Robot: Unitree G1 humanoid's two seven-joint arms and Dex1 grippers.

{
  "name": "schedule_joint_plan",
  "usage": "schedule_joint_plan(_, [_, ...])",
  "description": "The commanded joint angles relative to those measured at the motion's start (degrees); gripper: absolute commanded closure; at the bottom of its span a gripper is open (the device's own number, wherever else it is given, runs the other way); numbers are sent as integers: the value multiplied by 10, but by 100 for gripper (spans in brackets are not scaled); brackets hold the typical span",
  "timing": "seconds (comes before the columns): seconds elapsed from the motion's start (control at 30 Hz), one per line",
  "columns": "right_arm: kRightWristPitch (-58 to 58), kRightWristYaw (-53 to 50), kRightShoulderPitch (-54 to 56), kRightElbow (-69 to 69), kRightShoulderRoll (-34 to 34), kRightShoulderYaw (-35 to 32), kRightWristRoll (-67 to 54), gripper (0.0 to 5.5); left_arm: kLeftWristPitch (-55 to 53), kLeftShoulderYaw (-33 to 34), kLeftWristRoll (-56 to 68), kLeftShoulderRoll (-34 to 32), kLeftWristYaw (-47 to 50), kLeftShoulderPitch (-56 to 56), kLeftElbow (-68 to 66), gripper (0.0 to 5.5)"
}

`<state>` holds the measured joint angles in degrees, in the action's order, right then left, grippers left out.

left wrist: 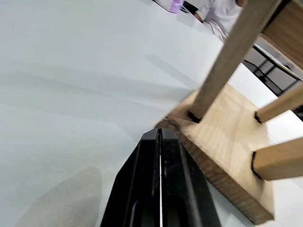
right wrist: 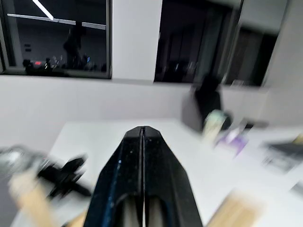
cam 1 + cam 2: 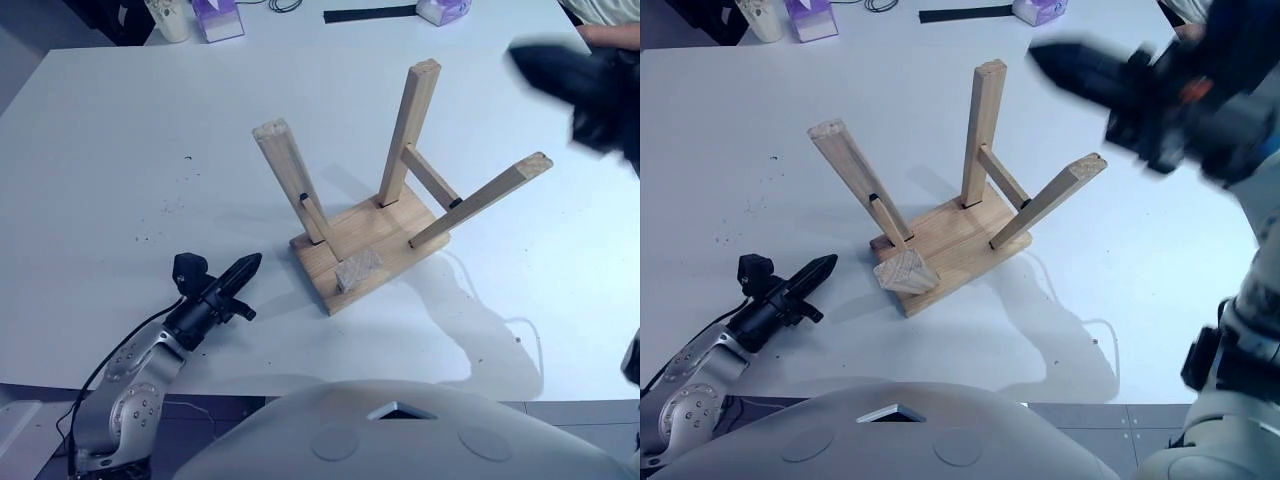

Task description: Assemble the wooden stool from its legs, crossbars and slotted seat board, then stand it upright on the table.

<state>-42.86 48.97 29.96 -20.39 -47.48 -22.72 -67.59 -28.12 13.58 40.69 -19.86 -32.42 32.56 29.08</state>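
Left tool, pinched closed and empty, lies just beside the seat board; right tool, equally closed, hangs aloft.

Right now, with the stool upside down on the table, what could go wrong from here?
1. The legs stand straight up from the seat board; if loosely seated, they could slip out when it is turned over.
2. The right gripper, fingers shut, hangs above the legs; coming down it could knock one.
3. The left gripper, also shut, sits beside the board's near corner; a nudge could slide it.
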Motion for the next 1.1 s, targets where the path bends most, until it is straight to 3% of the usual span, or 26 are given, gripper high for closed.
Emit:
schedule_joint_plan(0.03, [43,54,16,76,-49,20,87,550,11,-49,-40,-9,-13,19,2,548])
schedule_joint_plan(0.17, [258,126,-168,237,-81,190,387,550,2,-45,-26,-35,-39,31,30,548])
schedule_joint_plan(0.33, [325,76,-212,276,13,262,477,550,-33,-85,-15,-66,-62,44,72,548])
schedule_joint_plan(0.43, [358,92,-225,282,36,308,525,550,-45,-132,-28,-85,-72,46,98,548])
schedule_joint_plan(0.57, [378,132,-249,279,27,336,556,550,-51,-163,-55,-114,-78,31,88,548])
schedule_joint_plan(0.8, [362,146,-266,249,27,326,541,550,-43,-168,-88,-96,-43,-8,28,548])
schedule_joint_plan(1.1, [364,77,-292,237,72,389,621,550,-29,-164,-110,-61,-17,-90,-54,548])
